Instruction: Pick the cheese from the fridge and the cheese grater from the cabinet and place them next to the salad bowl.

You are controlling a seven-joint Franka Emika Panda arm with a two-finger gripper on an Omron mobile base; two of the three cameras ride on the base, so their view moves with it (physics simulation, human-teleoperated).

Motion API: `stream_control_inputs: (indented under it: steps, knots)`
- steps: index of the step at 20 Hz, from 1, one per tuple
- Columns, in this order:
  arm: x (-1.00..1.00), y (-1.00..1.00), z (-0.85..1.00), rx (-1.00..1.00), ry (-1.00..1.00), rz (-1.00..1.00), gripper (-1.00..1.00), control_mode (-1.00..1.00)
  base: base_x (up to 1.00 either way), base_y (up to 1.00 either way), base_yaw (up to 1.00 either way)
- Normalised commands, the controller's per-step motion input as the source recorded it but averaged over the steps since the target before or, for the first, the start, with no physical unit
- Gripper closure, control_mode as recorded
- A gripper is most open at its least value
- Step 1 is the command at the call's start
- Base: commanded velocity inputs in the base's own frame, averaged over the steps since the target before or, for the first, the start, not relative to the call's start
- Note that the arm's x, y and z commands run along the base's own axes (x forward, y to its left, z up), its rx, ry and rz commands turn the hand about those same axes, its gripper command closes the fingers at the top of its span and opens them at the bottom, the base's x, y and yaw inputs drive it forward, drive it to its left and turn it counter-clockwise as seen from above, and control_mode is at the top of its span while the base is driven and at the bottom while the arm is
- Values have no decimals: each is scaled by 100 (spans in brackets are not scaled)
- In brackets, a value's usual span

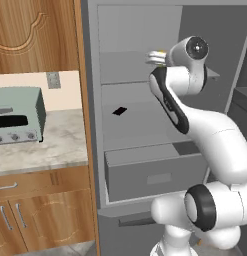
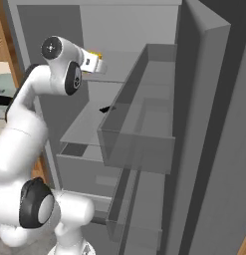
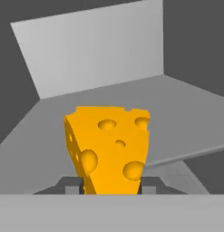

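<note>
cheese [image 3: 111, 147] is sitting pinched between the gripper [image 3: 111, 186] tips — clamped at its base so it is coming off the fridge [image 1: 145, 65] shelf cleanly.

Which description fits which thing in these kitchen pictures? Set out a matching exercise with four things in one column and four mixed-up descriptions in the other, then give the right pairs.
Things:
1. cheese
2. toaster oven
3. fridge
4. cabinet

Descriptions:
A. pale green, standing on the marble counter
B. brown carved wood, above the counter
C. yellow-orange with holes, between the fingers of the gripper
D. grey, door open, shelves and a drawer inside

Pairs: 1-C, 2-A, 3-D, 4-B
</note>
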Motion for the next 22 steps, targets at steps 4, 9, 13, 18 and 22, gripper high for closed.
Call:
stream_control_inputs:
  steps: [4, 9, 13, 18, 22]
  knots:
    - [-100, 0, 10, 1, 10, 3, 100, -100, 0, 0, 0]
    - [-100, 0, 30, 0, 15, 3, 100, -100, 0, 0, 0]
    - [-100, 0, 15, 0, -2, 1, 100, -100, 0, 0, 0]
    - [-99, 0, -6, 0, -27, 0, 100, -100, 0, 0, 0]
    - [-99, 0, 0, 0, 2, 0, 100, -100, 0, 0, 0]
